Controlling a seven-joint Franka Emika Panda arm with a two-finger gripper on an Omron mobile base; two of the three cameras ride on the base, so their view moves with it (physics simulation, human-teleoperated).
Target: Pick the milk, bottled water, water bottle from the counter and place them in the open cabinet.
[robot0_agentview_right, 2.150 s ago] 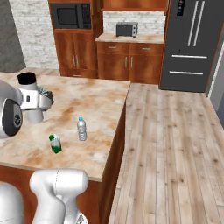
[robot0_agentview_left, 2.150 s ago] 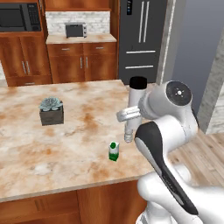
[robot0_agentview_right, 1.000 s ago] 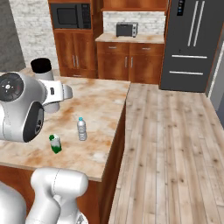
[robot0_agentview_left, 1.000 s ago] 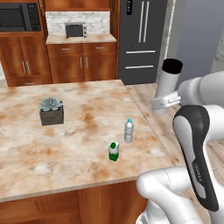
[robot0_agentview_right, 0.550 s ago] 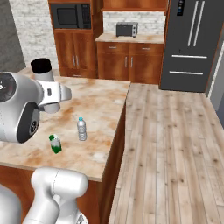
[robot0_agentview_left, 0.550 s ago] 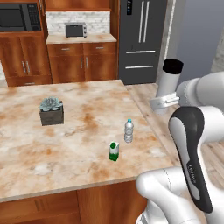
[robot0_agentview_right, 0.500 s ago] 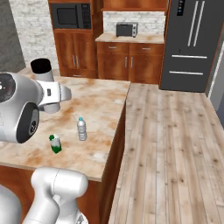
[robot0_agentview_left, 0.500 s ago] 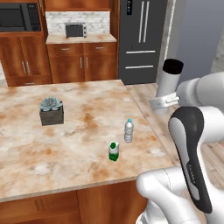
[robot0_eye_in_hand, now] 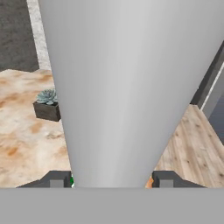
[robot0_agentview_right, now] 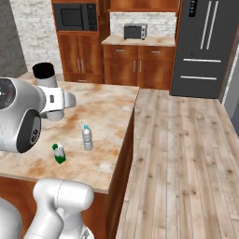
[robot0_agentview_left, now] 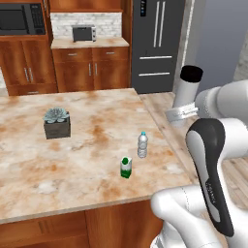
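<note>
Hand view shows the end effector [robot0_eye_in_hand: 111, 178] grasping the water bottle [robot0_eye_in_hand: 127, 87], lifted beyond the desk [robot0_agentview_left: 92, 131] edge, upright; transport step in hand, next move requires travel toward the open cabinet.

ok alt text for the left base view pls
The gripper holds the silver water bottle beyond the right edge of the marble counter, where the milk, the bottled water and a potted succulent stand.
</note>
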